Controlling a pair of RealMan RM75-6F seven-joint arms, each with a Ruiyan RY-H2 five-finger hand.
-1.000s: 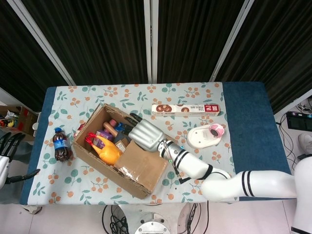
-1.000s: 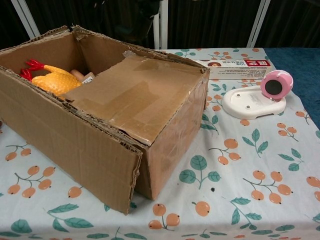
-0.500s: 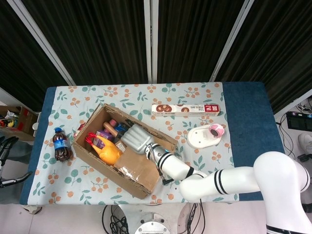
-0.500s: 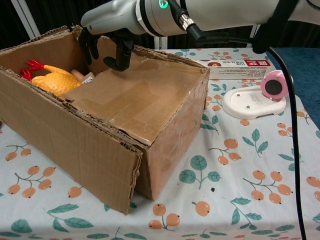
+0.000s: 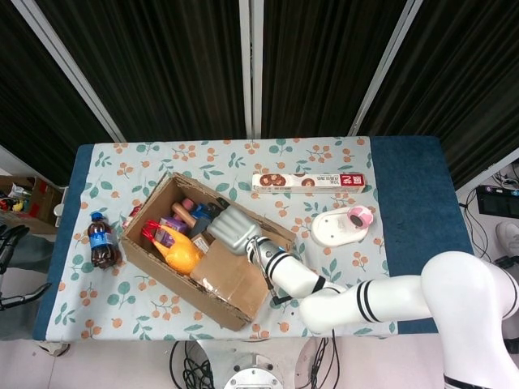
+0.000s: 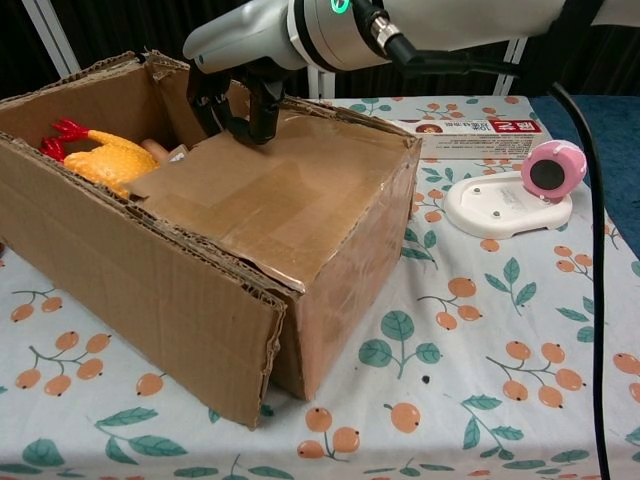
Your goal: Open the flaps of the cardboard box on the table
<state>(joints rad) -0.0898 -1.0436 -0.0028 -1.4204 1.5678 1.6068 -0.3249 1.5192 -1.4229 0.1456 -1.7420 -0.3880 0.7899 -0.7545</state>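
Fingers (image 6: 262,115) on diagonal cardboard box (image 5: 203,251) flap (image 6: 270,195)

Rubber chicken (image 5: 177,252) in the cardboard box (image 5: 162,271); soda bottle (image 5: 102,241) left of it, scale (image 5: 340,227) right

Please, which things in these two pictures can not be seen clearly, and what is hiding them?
- Right hand fingertips, chest view: they dip behind the flap edge; contact or grip cannot be told.
- Box contents, head view: partly covered by the hand and flap.
- Left hand, head view: cut off by the left edge.
- Bottle label: too small to read.
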